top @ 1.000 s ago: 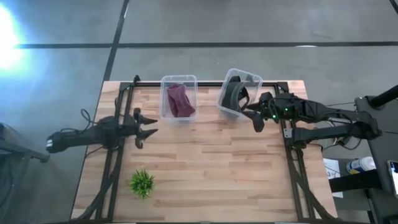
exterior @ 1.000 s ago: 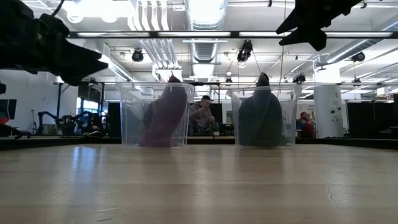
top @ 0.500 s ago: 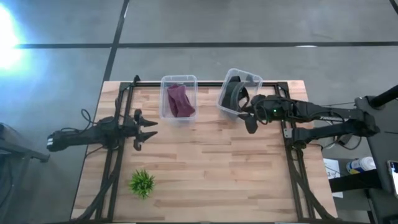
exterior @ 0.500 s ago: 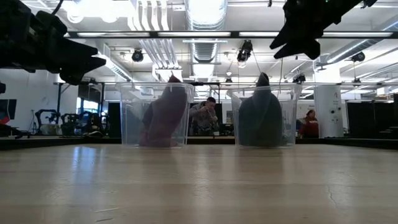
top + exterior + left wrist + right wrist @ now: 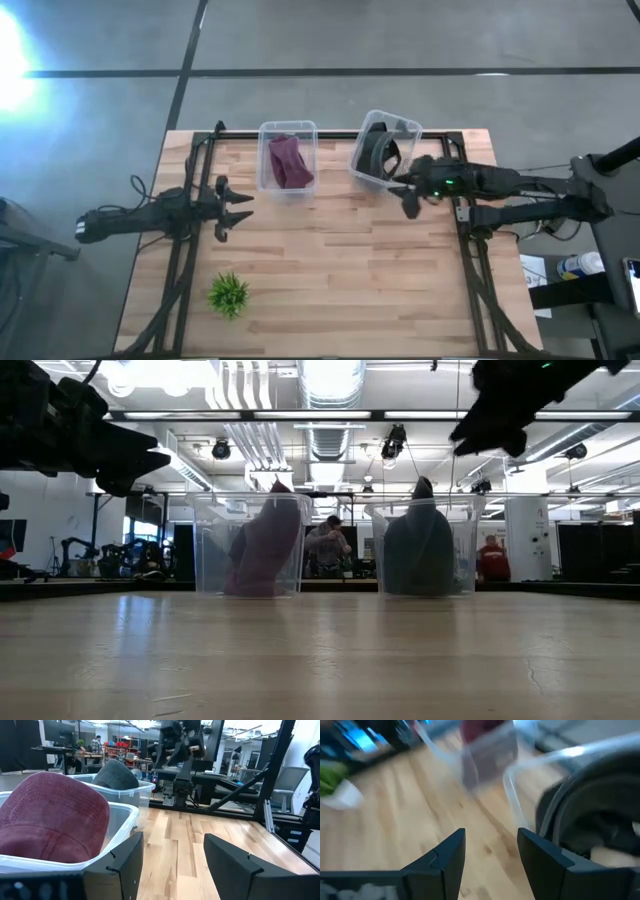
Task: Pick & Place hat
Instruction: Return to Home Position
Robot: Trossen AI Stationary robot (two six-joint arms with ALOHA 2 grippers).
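Note:
A dark grey hat point(image 5: 377, 152) stands on edge in the right clear bin point(image 5: 404, 123). A maroon hat point(image 5: 287, 160) sits in the left clear bin point(image 5: 288, 126). In the low view the dark hat point(image 5: 420, 550) and the maroon hat point(image 5: 265, 548) stick up above their bin rims. My right gripper point(image 5: 404, 192) is open and empty, raised above the table just beside the dark hat's bin on its near-right side; its wrist view point(image 5: 490, 855) shows the dark hat point(image 5: 590, 815) close ahead. My left gripper point(image 5: 238, 207) is open, raised over the table's left part, facing the maroon hat point(image 5: 50, 820).
A small green plant point(image 5: 228, 293) stands near the table's near-left corner. Bare wood point(image 5: 340, 260) lies between the two arms and in front of the bins. People show in the room beyond the table in the low view point(image 5: 328, 545).
My right gripper has swung a little toward the table's left beside the dark hat's bin, then drawn back toward the right, staying open and raised. The hats and bins have not moved.

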